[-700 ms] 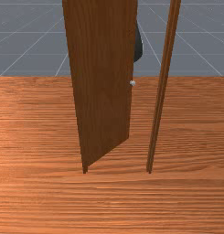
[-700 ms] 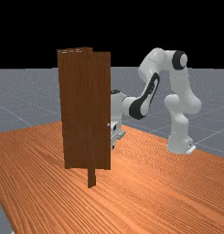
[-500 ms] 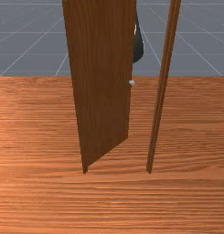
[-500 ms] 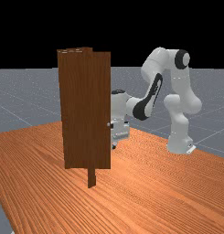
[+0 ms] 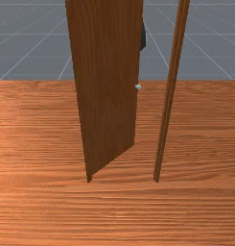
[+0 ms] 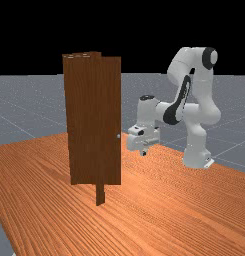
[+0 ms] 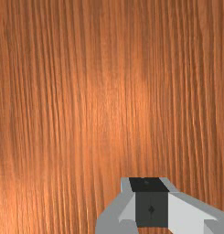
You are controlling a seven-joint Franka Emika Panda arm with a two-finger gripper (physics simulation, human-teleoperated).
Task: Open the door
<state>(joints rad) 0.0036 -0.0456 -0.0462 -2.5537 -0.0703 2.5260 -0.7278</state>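
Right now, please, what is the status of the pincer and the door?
Pincer above table, apart from knob. Door partly open. No obstacle seen between pincer and knob.

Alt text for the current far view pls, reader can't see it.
A white robot arm holds its gripper above a wooden table, apart from a tall brown door that stands upright toward the far view's left. A small pale knob sits by the door edge nearer the gripper.
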